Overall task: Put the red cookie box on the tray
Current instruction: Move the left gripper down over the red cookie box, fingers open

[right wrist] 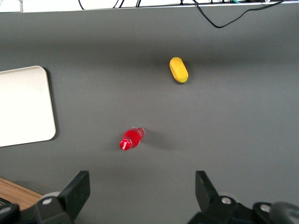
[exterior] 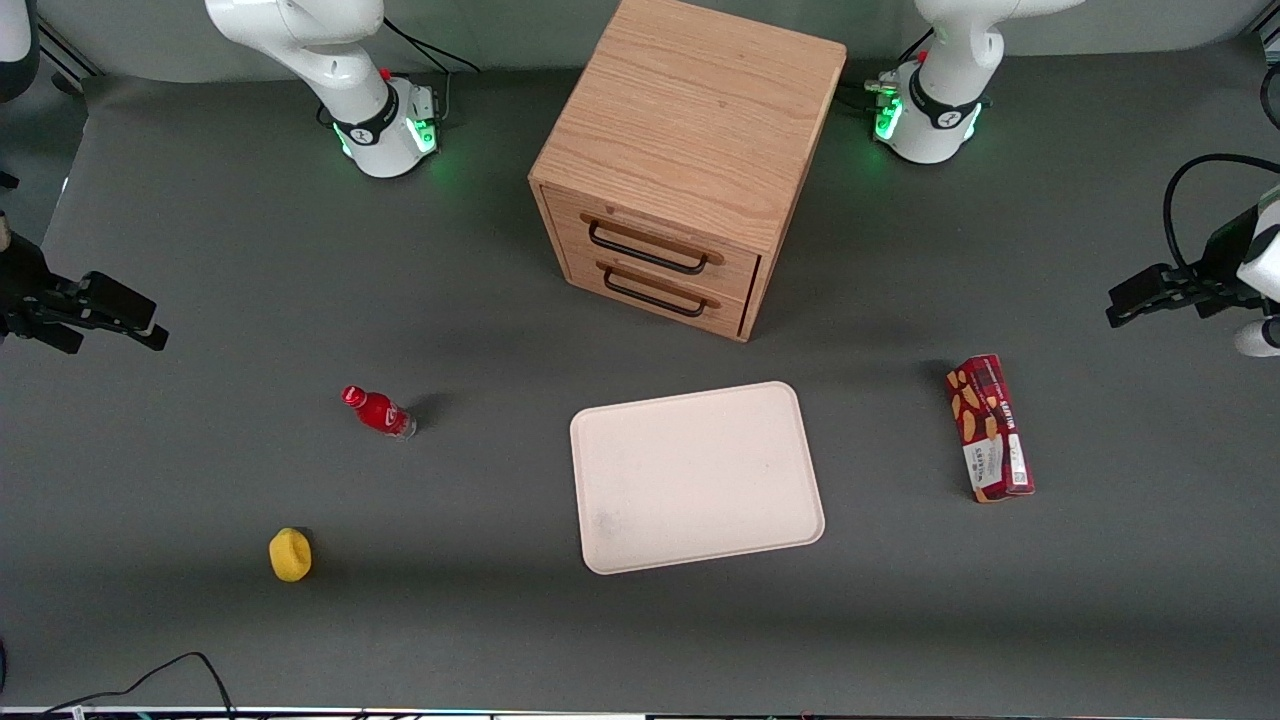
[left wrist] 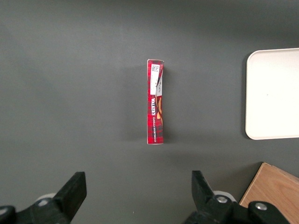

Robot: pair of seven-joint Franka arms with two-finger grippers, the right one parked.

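The red cookie box (exterior: 990,428) lies on its narrow side on the grey table, toward the working arm's end, apart from the tray. It also shows in the left wrist view (left wrist: 156,101), lengthwise and untouched. The pale cream tray (exterior: 695,475) lies flat near the table's middle, in front of the drawer cabinet, with nothing on it; its edge shows in the left wrist view (left wrist: 273,93). My left gripper (exterior: 1135,300) hangs above the table at the working arm's end, a little farther from the front camera than the box. It is open and empty (left wrist: 138,183).
A wooden two-drawer cabinet (exterior: 685,150) stands farther from the front camera than the tray. A small red bottle (exterior: 378,411) and a yellow object (exterior: 290,554) lie toward the parked arm's end of the table.
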